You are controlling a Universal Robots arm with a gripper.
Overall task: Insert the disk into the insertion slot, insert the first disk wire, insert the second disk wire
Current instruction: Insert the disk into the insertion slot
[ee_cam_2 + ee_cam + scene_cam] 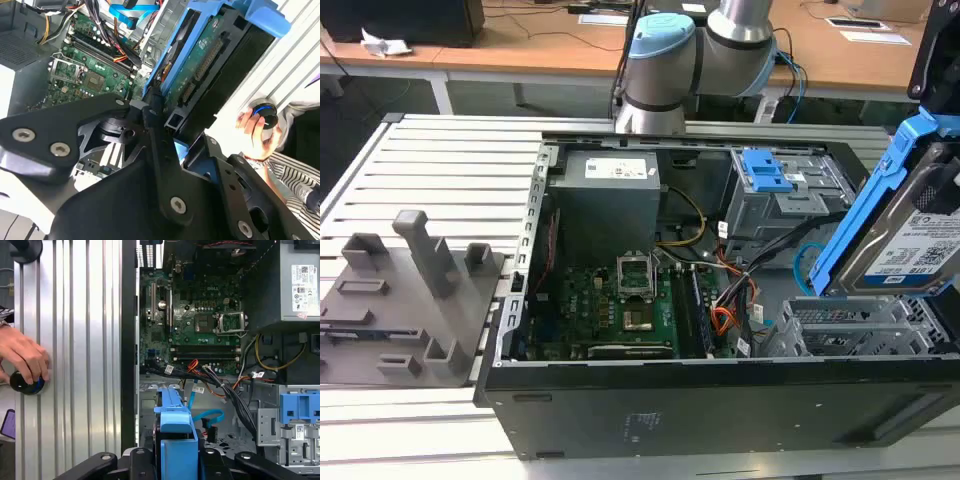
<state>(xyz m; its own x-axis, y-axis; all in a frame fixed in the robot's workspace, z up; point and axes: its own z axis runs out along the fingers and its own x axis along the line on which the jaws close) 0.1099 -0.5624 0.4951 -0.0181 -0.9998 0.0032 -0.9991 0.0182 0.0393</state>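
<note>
Disk [918, 245] hangs in my gripper [176, 460] (jaws closed on it), long axis steeply tilted, lower end just above the insertion slot [850, 325].

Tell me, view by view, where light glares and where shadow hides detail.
Exterior view: the slatted table is bright, the computer case dim inside, the disk plainly lit. Second wrist view: the table washes out beyond the disk, whose circuit side is shaded. First wrist view: the table glares; the motherboard is evenly lit.

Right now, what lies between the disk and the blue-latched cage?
In the first wrist view, the light-blue cable loop and black wires lie between the disk and that cage.
</note>
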